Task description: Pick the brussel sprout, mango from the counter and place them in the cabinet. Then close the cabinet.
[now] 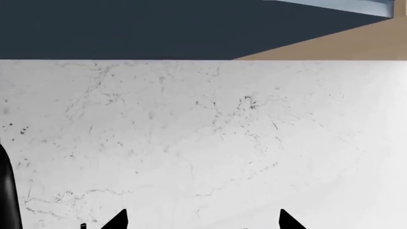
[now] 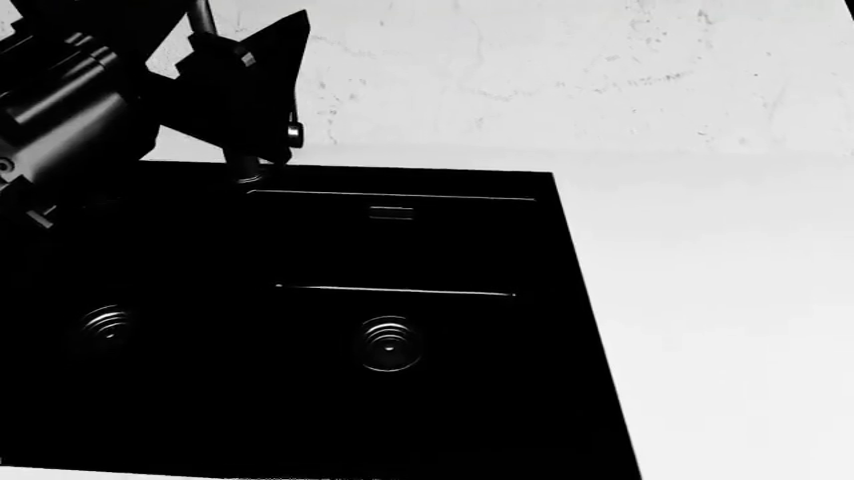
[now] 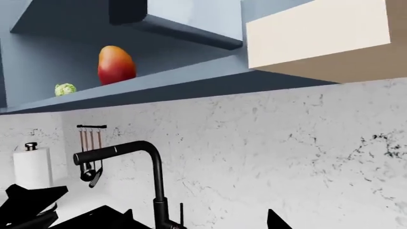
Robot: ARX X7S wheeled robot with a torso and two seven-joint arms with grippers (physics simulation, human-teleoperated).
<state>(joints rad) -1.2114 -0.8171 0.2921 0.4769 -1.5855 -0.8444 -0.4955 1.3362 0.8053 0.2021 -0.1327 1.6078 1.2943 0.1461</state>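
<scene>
In the right wrist view the orange-red mango (image 3: 116, 64) stands on the shelf of the open blue-grey cabinet (image 3: 178, 78), and the small pale green brussel sprout (image 3: 65, 89) lies beside it, apart from it. My right gripper (image 3: 200, 220) is open and empty, low down in front of the marbled wall, well below the shelf. My left gripper (image 1: 203, 222) is open too, with nothing between its fingertips, facing the wall under the cabinet. The head view shows the left arm (image 2: 160, 90) above the black sink.
A black double-basin sink (image 2: 334, 330) fills the counter's left part. A black faucet (image 3: 152, 176) rises near my right gripper. A paper towel roll (image 3: 32, 167) and hanging utensils (image 3: 92, 152) stand by the wall. A cabinet door panel (image 3: 190, 19) juts out above the shelf.
</scene>
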